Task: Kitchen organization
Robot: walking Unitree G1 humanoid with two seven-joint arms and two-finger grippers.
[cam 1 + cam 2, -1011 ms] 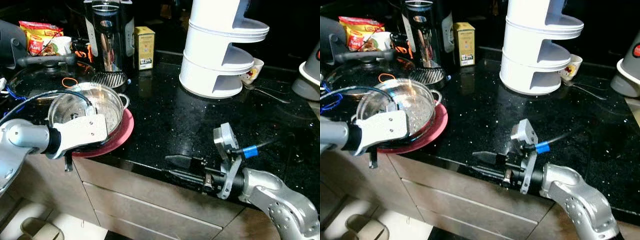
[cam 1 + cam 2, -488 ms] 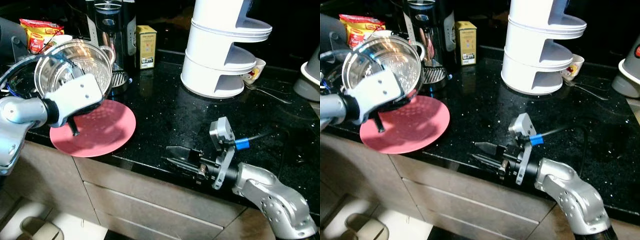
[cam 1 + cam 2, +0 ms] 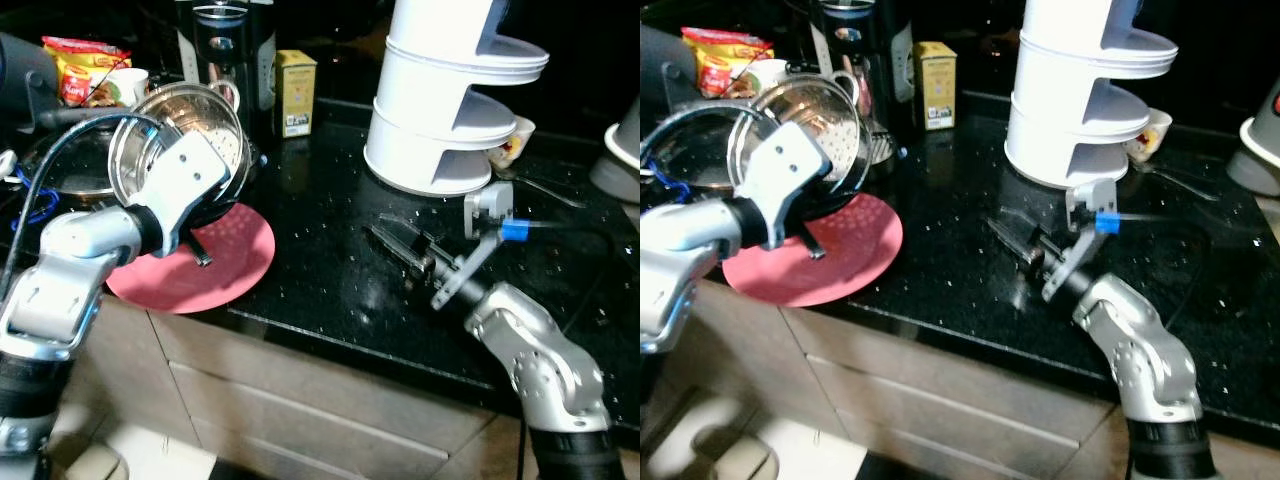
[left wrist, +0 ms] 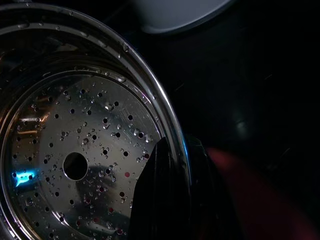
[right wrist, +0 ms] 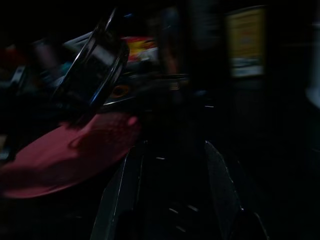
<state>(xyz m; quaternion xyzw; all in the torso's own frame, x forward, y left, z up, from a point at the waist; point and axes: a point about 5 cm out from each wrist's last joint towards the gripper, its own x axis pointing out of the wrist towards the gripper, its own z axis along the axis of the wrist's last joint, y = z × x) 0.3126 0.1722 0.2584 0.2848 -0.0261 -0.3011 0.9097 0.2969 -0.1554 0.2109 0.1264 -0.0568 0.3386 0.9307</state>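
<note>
Now left gripper (image 4: 170,200) clamped on rim of steel steamer pot (image 3: 190,130), pot lifted, tilted above pink mat (image 3: 200,265) on black counter (image 3: 330,250). Right gripper (image 3: 395,240) over counter near white tiered rack (image 3: 450,100), fingers parted, holding nothing.

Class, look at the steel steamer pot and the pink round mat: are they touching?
Apart. In the left eye view the steamer pot, clamped at its rim by the left hand, hangs tilted above the pink mat with bare mat visible beneath it.
</note>
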